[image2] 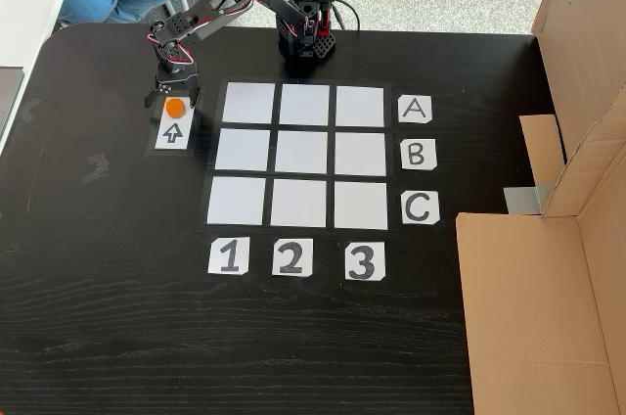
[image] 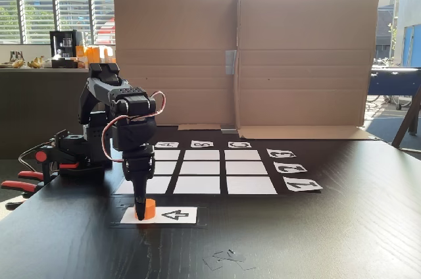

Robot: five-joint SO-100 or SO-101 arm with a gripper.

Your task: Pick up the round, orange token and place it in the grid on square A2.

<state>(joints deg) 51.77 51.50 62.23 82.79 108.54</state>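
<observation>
The token (image2: pixel 175 107) stands upright, flat top up, on the arrow card (image2: pixel 173 131); the parted gripper (image2: pixel 173 100) straddles it. The grid (image2: pixel 304 157) cards read A–C, 1–3.

The end effector (image: pixel 141 213) is reaching down onto the orange token (image: pixel 147 208), which is sitting on the arrow card (image: pixel 168 215) near the surface's (image: pixel 316 239) front-left edge.

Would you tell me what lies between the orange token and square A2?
In the downward-looking fixed view, only square A1 separates the token from square A2.
</observation>
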